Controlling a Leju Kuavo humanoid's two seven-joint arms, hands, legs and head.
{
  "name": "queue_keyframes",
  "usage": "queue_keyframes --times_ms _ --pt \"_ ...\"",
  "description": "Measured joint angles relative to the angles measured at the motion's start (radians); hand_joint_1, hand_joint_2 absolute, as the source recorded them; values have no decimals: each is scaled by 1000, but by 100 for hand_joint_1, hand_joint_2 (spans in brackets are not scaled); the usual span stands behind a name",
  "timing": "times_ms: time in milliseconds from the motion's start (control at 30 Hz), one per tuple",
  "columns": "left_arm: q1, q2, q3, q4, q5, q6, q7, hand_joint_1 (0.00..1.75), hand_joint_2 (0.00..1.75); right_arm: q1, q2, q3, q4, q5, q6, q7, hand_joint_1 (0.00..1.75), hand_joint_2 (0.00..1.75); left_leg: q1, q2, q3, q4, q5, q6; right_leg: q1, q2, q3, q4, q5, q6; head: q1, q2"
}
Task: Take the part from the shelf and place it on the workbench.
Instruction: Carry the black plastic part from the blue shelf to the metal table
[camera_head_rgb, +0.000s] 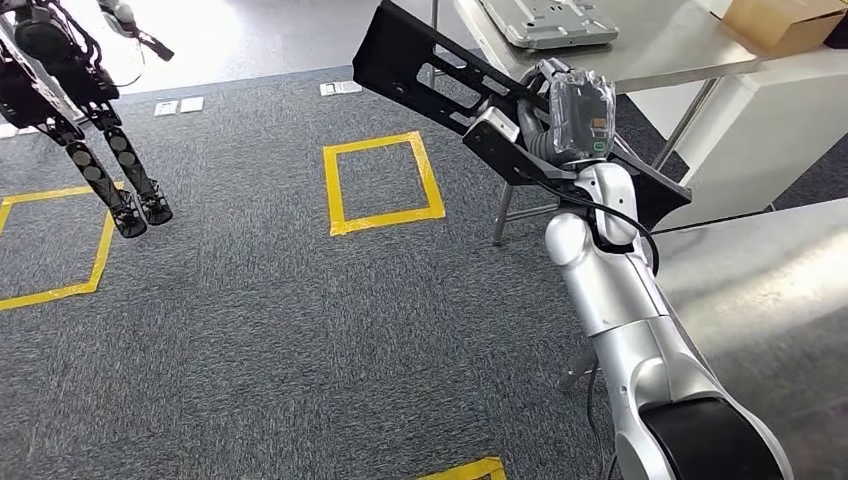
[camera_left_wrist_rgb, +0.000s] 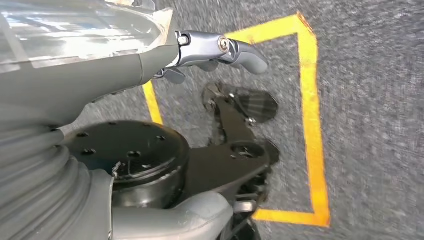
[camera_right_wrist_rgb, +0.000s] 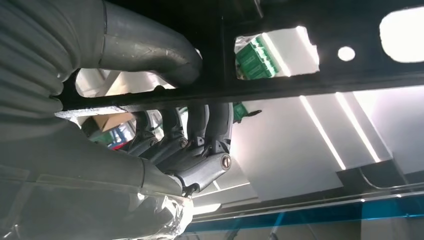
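The right hand (camera_head_rgb: 560, 110) grips the long black part (camera_head_rgb: 440, 75), carried tilted in the air just short of the steel workbench (camera_head_rgb: 680, 45). It looks like the carrying step; next, lower it flat beside the grey tray (camera_head_rgb: 550, 22). The left hand (camera_left_wrist_rgb: 220, 50) hangs with its fingers apart, holding nothing.

- The black part (camera_head_rgb: 440, 75): we read it as matt sheet metal with cut-outs; in the right wrist view (camera_right_wrist_rgb: 300, 80) its edges look rough.
- Right hand (camera_head_rgb: 570, 110): clear glossy plastic cover, grey ribbed rubbery sleeve below.
- Right arm (camera_head_rgb: 620, 300): smooth silver metal with a satin sheen.
- Carpet (camera_head_rgb: 300, 300): rough grey woven cloth; yellow tape square (camera_head_rgb: 383, 183) looks smooth.
- Workbench (camera_head_rgb: 660, 45): brushed metal top, dull sheen.
- Cardboard box (camera_head_rgb: 785, 20): matt brown.
- Left hand (camera_left_wrist_rgb: 220, 50): smooth grey fingers, semi-gloss.
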Motion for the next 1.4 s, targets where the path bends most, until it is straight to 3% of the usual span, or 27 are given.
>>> queue_keyframes --times_ms 33,100,167,233,267,300,333,367,433,467,533,567,633,700,767,833,900,933,967,1033,1067,1133,1200,1267,1300,1333,1400 --pt "-1 0 0 0 -1 0 0 0 175 1 -4 -3 -4 4 1 1 175 175 -1 11 2 -5 4 5 0 4 -5 -2 2 5 0 0" --pt "-4 -1 -2 0 -5 -2 -2 0 175 4 -13 -10 -16 20 4 5 175 175 1 34 6 -20 15 18 4 -36 -29 28 -14 10 2 0" --pt "-3 -1 -5 0 -8 -13 -7 0 175 11 -19 -20 -34 36 11 9 175 175 1 59 8 -29 21 26 6 -99 -84 138 -64 6 5 0" --pt "-1 0 -9 0 -10 -33 -13 0 175 29 -25 -32 -53 50 22 11 175 175 0 86 7 -29 21 27 2 -119 -146 268 -111 9 6 0" --pt "-1 1 -11 0 -10 -43 -15 0 175 42 -30 -39 -62 55 27 11 175 175 0 98 7 -29 20 26 -1 -123 -157 294 -117 15 6 0" --pt "-1 1 -13 0 -11 -51 -16 0 175 54 -35 -47 -71 61 32 12 175 175 1 110 6 -29 19 25 -5 -128 -146 278 -108 24 7 0" --pt "-1 1 -16 0 -13 -56 -17 0 175 64 -39 -54 -81 67 35 13 175 175 1 122 7 -28 18 23 -9 -141 -113 220 -88 33 7 0" --pt "-1 2 -19 0 -15 -58 -16 0 175 71 -42 -61 -92 73 37 15 175 175 -1 133 8 -27 15 19 -12 -172 -69 142 -65 41 7 0" --pt "-1 4 -24 0 -19 -60 -15 0 175 82 -46 -74 -115 85 40 17 175 175 -8 157 12 -22 7 6 -8 -229 -2 25 -30 42 7 0" --pt "-2 5 -25 0 -20 -58 -14 0 175 87 -48 -81 -125 91 43 19 175 175 -12 169 15 -20 2 0 -5 -241 10 3 -23 36 5 0" --pt "-5 5 -26 0 -21 -56 -13 0 175 101 -54 -95 -142 102 48 20 175 175 -11 194 22 -20 -5 -9 -5 -213 9 1 -19 22 2 0" --pt "-9 5 -27 0 -22 -55 -12 0 175 106 -56 -102 -150 108 51 21 175 175 -6 189 22 -14 -12 -15 -7 -197 9 1 -18 17 1 0" --pt "-13 4 -29 0 -23 -60 -12 0 175 113 -57 -114 -165 118 54 22 175 175 4 135 1 43 -55 -23 -12 -167 10 -1 -15 2 0 0" --pt "-12 3 -33 0 -23 -65 -13 0 175 118 -54 -121 -174 128 57 22 175 175 6 73 -61 176 -121 -25 -11 -135 10 -1 -13 -9 -3 0" --pt "-10 3 -39 0 -23 -66 -13 0 175 128 -54 -128 -177 136 59 22 175 175 6 55 -119 275 -145 -22 -6 -101 11 0 -12 -12 -4 0" --pt "-10 3 -42 0 -23 -66 -13 0 175 136 -55 -134 -182 141 61 22 175 175 6 46 -111 228 -92 -12 -3 -69 12 0 -12 -13 -4 0" --pt "-10 5 -44 1 -24 -66 -13 0 175 140 -55 -140 -190 146 64 22 175 175 6 1 -53 90 -16 2 -1 -41 12 1 -11 -12 -3 0" --pt "-10 6 -45 2 -24 -66 -13 0 175 141 -55 -144 -193 149 67 22 175 175 5 -21 -29 37 5 7 -2 -29 11 1 -10 -10 -3 0" --pt "-10 7 -47 2 -25 -66 -14 0 175 145 -55 -148 -197 151 70 22 175 175 3 -36 -15 6 14 10 -4 -18 8 1 -9 -6 -4 0" --pt "-12 8 -50 3 -27 -66 -14 0 175 156 -57 -158 -209 155 73 23 175 175 -2 -24 -6 -9 14 13 -6 4 3 -4 -4 6 -6 0" --pt "-13 7 -51 3 -29 -66 -15 0 175 163 -60 -165 -216 156 74 23 175 175 -2 -12 -2 -18 19 15 -6 1 -1 -4 -3 11 -6 0" --pt "-15 4 -52 3 -30 -66 -16 0 175 171 -63 -175 -230 158 75 25 175 175 1 15 8 -39 29 22 1 -50 -28 37 -26 15 -2 0" --pt "-15 2 -54 4 -31 -66 -16 0 175 176 -64 -180 -237 158 76 25 175 175 0 46 12 -47 33 26 1 -110 -87 154 -81 14 2 0" --pt "-14 1 -56 4 -31 -66 -17 0 175 185 -65 -185 -240 160 77 26 175 175 -1 75 11 -47 32 25 -4 -122 -137 260 -116 24 4 0" --pt "-14 0 -57 4 -31 -66 -17 0 175 190 -66 -188 -241 161 78 26 175 175 0 90 11 -47 31 24 -8 -126 -137 265 -113 34 4 0" --pt "-15 -1 -57 4 -31 -66 -18 0 175 194 -68 -192 -243 162 79 26 175 175 1 103 11 -46 30 21 -13 -134 -115 225 -97 46 4 0" --pt "-15 -4 -58 4 -31 -66 -20 0 175 198 -71 -200 -249 167 80 27 175 175 2 126 12 -40 23 11 -19 -175 -35 82 -48 65 5 0"
